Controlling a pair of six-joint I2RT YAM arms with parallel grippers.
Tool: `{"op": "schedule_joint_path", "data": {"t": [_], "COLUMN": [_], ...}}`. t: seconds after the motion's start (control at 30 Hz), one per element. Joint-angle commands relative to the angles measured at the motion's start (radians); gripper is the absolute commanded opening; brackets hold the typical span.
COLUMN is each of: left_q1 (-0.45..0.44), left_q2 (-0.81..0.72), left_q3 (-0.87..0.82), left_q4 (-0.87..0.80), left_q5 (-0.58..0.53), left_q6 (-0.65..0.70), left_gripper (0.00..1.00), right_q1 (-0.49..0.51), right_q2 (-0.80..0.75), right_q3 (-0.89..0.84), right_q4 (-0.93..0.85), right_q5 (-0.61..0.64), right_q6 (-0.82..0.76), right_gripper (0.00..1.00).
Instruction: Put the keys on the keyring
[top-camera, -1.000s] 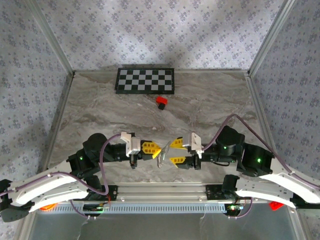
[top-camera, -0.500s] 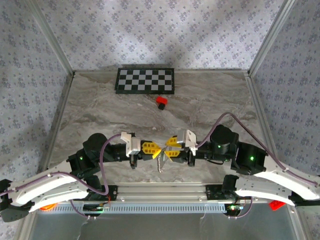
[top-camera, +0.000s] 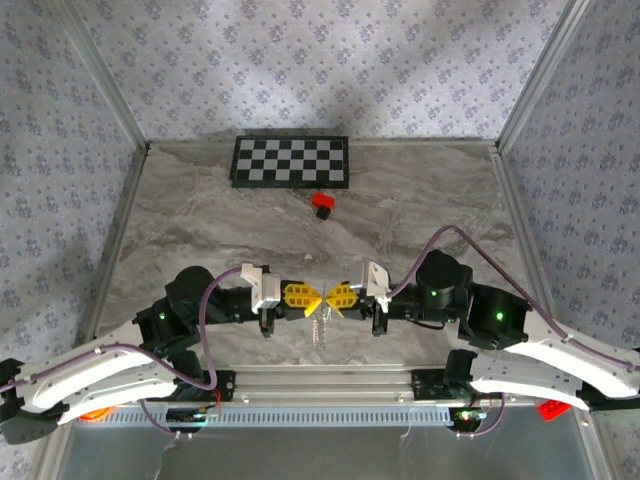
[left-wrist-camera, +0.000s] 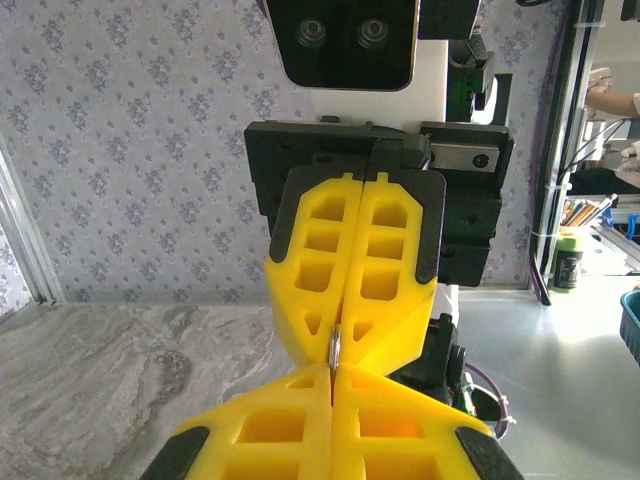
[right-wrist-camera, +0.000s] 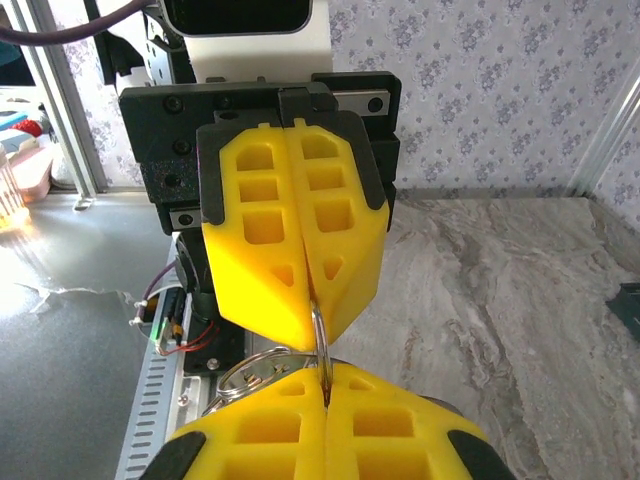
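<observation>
Well to the near side of the red block (top-camera: 322, 204), close to the worktop's (top-camera: 200, 220) near edge, the left pincer (top-camera: 312, 297) and right pincer (top-camera: 333, 297) meet tip to tip. Both are clamped tight on the keyring (top-camera: 320, 326). Its thin silvery wire loops dangle below the yellow fingers. Bare marble lies open from there to the block. Just beyond the block, a checkerboard (top-camera: 291, 161) sits against the far edge.
</observation>
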Motion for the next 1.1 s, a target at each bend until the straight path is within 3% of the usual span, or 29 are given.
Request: {"op": "schedule_joint_path", "data": {"t": [0.0,0.13,0.23,0.33,0.53,0.73,1.07], "left_q1": [-0.004,-0.003,-0.004,-0.004,-0.004,-0.004,-0.003], "left_q2": [-0.012,-0.019,-0.032,-0.052,-0.061,-0.014,0.055], "left_q3": [0.003,0.017,0.046,0.066,0.111,0.128,0.132], "left_q4": [0.053,0.008,-0.107,-0.218,-0.348,-0.332,-0.268], "left_q5": [0.01,-0.011,-0.059,-0.105,-0.133,-0.106,-0.116], "left_q6": [0.013,0.022,0.048,0.077,0.112,0.117,0.128], "left_gripper": [0.0,0.02,0.31,0.39,0.4,0.4,0.33], "right_q1": [0.005,0.004,0.003,0.003,0.012,0.016,0.031], "right_q2": [0.009,-0.008,-0.011,0.004,0.082,0.184,0.215], "right_q3": [0.016,0.022,0.054,0.104,0.214,0.34,0.354], "right_q4": [0.005,-0.007,-0.071,-0.175,-0.4,-0.547,-0.559], "right_q5": [-0.011,0.006,0.025,0.063,0.106,0.17,0.175], "right_q6": [-0.016,-0.016,-0.018,-0.037,-0.082,-0.095,-0.112], "right_gripper": [0.0,0.0,0.0,0.0,0.0,0.0,0.0]}}
